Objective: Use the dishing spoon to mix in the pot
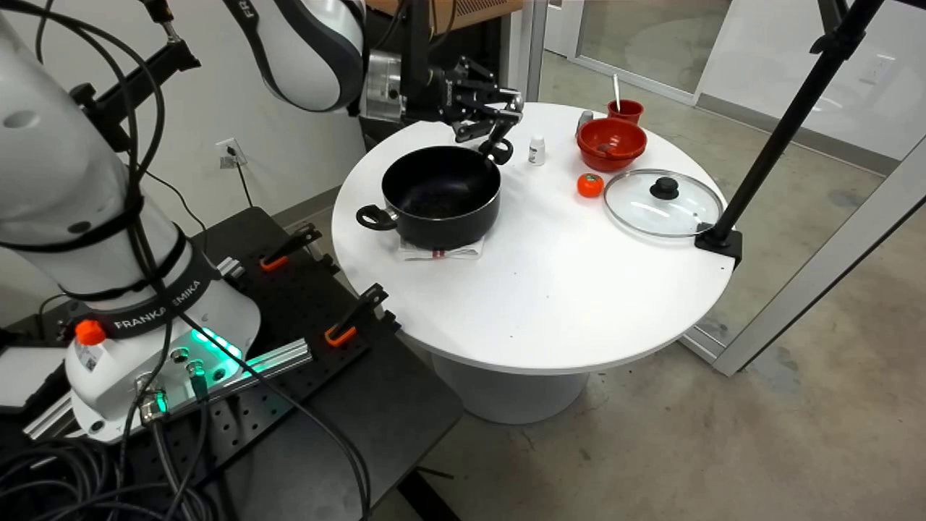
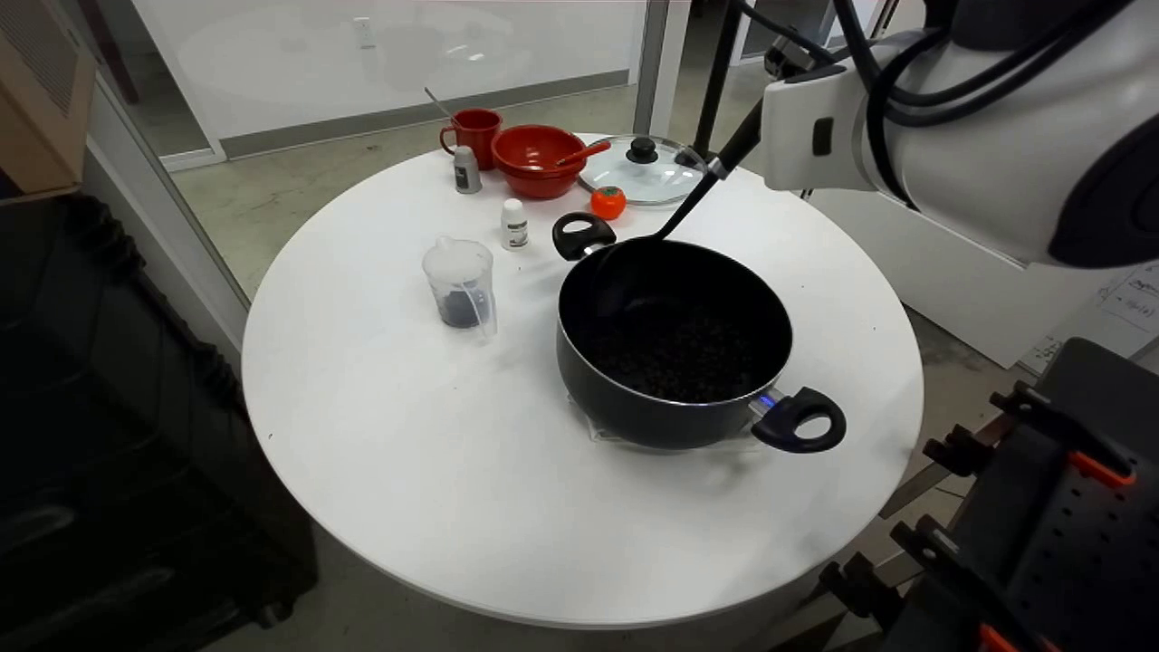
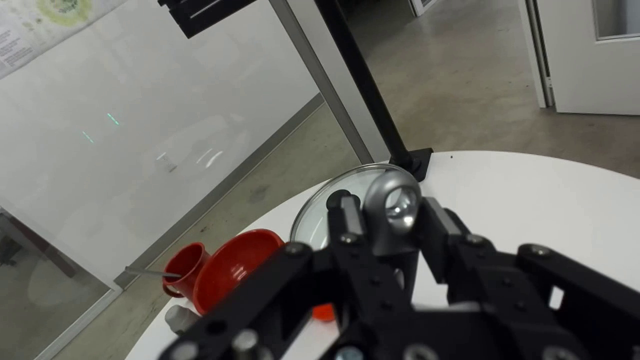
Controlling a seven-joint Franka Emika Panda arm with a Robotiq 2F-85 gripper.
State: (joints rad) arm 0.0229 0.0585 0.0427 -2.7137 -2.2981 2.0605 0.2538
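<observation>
Is holding the arm (image 1: 311,58) out and the gripper (image 3: 392,220) roughly level above one handle of the pot (image 2: 634,417); is pinching the grey looped end of the spoon (image 2: 685,206) and sloping it across the pot's rim, hiding its tip in the dark round inside; is hovering near a white bottle (image 2: 514,231) beside the pot; is facing, beyond the pot, a shiny red bowl (image 2: 541,186), an orange-red fruit (image 2: 608,203) and a clear glass lid (image 2: 638,186)

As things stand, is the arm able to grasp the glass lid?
Probably not: the gripper is closed on the dishing spoon, which reaches into the pot. The glass lid lies with its knob free, but the spoon would likely need releasing first.
</observation>
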